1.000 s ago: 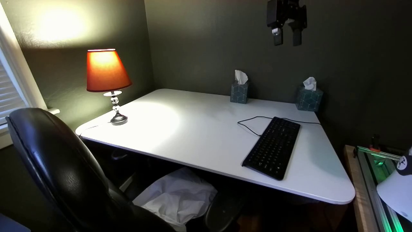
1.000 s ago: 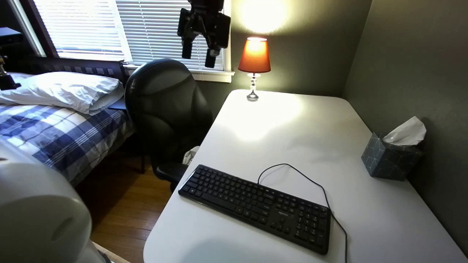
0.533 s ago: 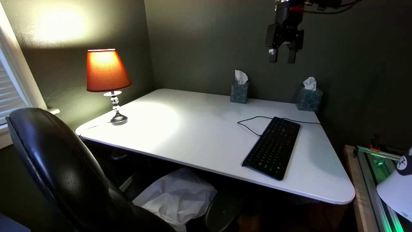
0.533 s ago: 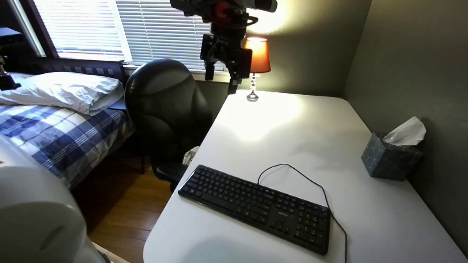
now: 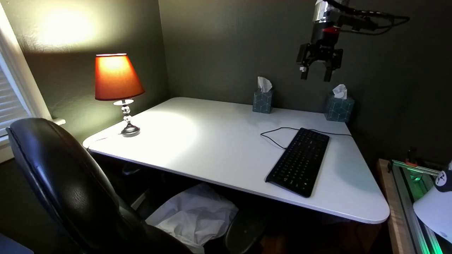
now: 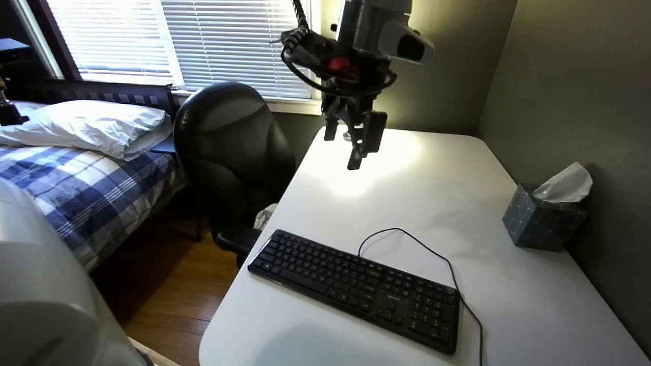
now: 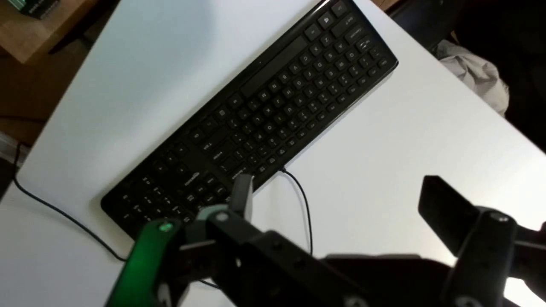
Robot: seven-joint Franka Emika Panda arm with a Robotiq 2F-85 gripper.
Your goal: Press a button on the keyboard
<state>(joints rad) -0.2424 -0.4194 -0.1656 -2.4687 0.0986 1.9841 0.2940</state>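
The black keyboard [image 5: 300, 160] lies flat on the white desk in both exterior views, its rows of dark keys facing up; it also shows here [image 6: 351, 287]. In the wrist view the keyboard [image 7: 273, 111] runs diagonally, its number-pad end partly behind one finger [image 7: 243, 194]. My gripper [image 5: 315, 77] hangs in the air well above the desk, fingers pointing down, apart from the keyboard. In an exterior view the gripper [image 6: 342, 148] appears beyond the keyboard, over the desk. In the wrist view the gripper [image 7: 338, 185] is wide open with nothing between its fingers.
A thin black cable [image 6: 430, 249] loops on the white desk [image 5: 219, 141]. Two tissue boxes [image 5: 262, 101] stand at the back edge by the wall. A lit lamp [image 5: 118, 79] stands at the far end. A black chair [image 6: 229, 147] is at the desk's side.
My gripper has come down. In one exterior view it has moved right and nearer the desk; more of the arm above it now shows. It stays open. The keyboard has not moved.
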